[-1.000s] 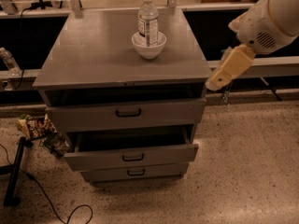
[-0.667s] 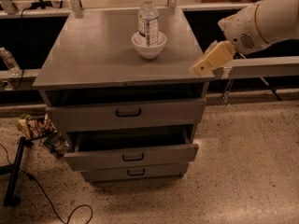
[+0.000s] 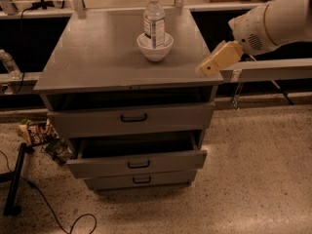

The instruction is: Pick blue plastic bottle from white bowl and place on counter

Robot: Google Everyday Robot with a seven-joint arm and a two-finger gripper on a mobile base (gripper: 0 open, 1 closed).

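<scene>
The blue plastic bottle [image 3: 154, 20], clear with a white cap and pale label, stands upright in the white bowl [image 3: 155, 49] at the back middle of the grey counter [image 3: 97, 57]. My gripper [image 3: 208, 67], tan coloured on a white arm, hovers over the counter's right front edge, to the right of and nearer than the bowl, well apart from the bottle. It holds nothing that I can see.
The cabinet's second drawer [image 3: 136, 160] stands pulled out, the top one slightly. A small dim clear bottle [image 3: 9, 65] sits on a rail at the left. Snack wrappers [image 3: 36, 130], a black stand leg [image 3: 14, 179] and a cable lie on the speckled floor.
My gripper and arm have moved left, from beside the cabinet's right side to over the counter's right front edge. Bottle and bowl have not moved.
</scene>
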